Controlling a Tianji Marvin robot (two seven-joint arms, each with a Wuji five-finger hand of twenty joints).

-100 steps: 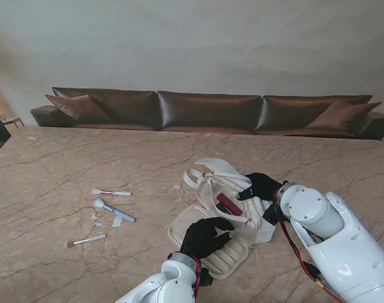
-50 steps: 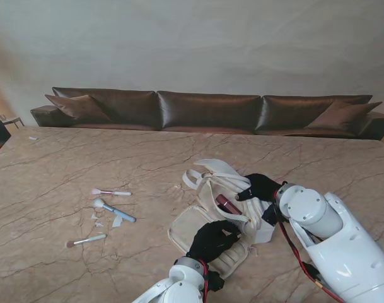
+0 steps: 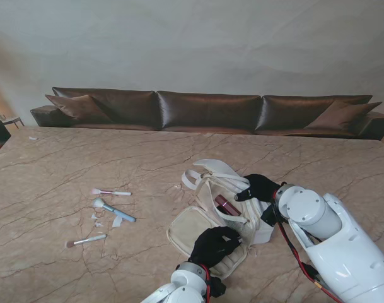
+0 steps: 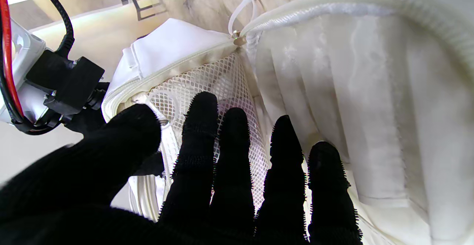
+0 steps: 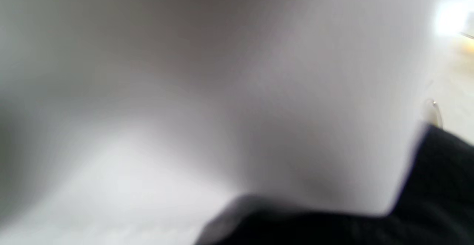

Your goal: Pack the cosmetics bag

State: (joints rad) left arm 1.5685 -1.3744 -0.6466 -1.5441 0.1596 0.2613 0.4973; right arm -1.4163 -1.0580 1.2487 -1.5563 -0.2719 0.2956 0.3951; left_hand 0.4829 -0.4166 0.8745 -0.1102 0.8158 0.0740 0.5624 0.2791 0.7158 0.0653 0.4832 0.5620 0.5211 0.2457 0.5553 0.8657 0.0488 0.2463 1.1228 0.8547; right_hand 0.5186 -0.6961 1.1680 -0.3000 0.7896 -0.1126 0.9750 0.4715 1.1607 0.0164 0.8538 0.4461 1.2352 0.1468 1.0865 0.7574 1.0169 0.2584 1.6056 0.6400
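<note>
The cream cosmetics bag (image 3: pixel 198 222) lies open at the table's middle, with a dark red tube (image 3: pixel 226 204) inside it. My black-gloved left hand (image 3: pixel 214 245) rests on the bag's near flap. In the left wrist view its fingers (image 4: pixel 229 163) lie straight and spread on the white mesh pocket (image 4: pixel 222 78), holding nothing. My right hand (image 3: pixel 260 187) clutches the bag's far right wall. The right wrist view shows only blurred white cloth (image 5: pixel 222 108) close up. Three makeup brushes lie to the left: a pink one (image 3: pixel 111 192), a blue-handled one (image 3: pixel 114 211) and a small one (image 3: pixel 86 240).
Small white scraps (image 3: pixel 117 221) lie beside the blue-handled brush. A brown sofa (image 3: pixel 210 112) runs along the table's far edge. Bag straps (image 3: pixel 207 169) loop out on the far side of the bag.
My left hand has slid right and nearer to me along the near flap, which still lies flat under it. The red tube sits slightly farther into the bag. The right hand has stayed put.
</note>
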